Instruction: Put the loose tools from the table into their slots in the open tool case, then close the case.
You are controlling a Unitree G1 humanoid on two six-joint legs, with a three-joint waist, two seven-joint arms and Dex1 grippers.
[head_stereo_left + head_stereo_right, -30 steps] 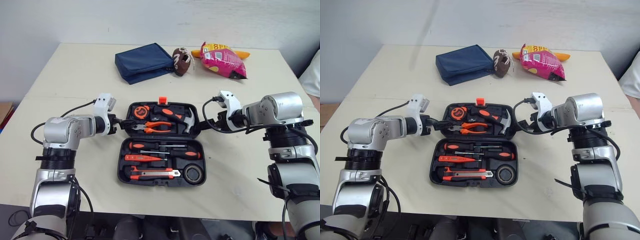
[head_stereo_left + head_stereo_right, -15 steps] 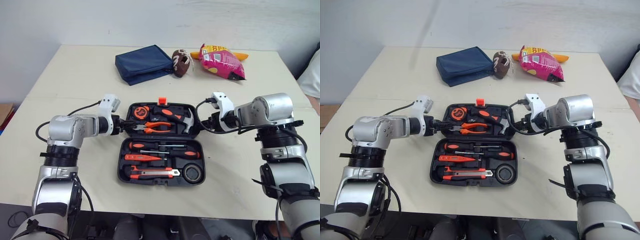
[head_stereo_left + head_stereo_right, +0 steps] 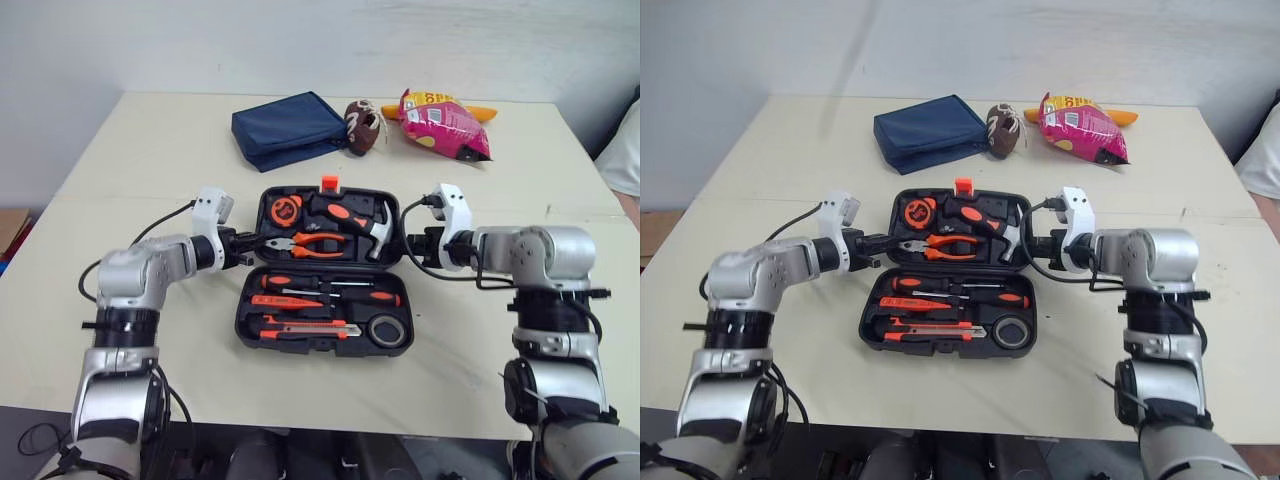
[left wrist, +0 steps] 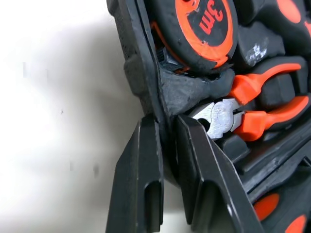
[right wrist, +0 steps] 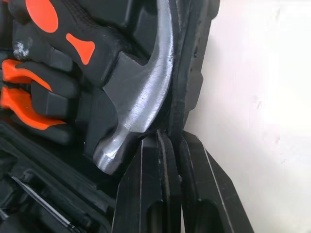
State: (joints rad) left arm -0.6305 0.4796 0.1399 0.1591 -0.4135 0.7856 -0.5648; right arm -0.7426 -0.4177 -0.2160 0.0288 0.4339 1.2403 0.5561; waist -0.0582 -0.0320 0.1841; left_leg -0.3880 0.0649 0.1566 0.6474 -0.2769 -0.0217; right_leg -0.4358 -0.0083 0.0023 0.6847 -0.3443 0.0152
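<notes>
Matt black plastic tool case [image 3: 320,349], shiny metal hammer head [image 5: 141,102], probably cloth pouch [image 3: 288,128]

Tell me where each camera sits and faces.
Left eye, right eye: on the head, facing forward and down at the table and open tool case; both arms show.
Left wrist: on the left wrist, looking along the left pincer, clamped on the case's rim by the tape measure.
Right wrist: likewise, right pincer on the opposite rim by the hammer.
Shared: the case.

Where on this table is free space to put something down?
Free: the far left corner beside the blue pouch, the right side beside the snack bag, the near strip before the tool case. Crowded: the middle, where the left end effector and right end effector pinch the lid.
</notes>
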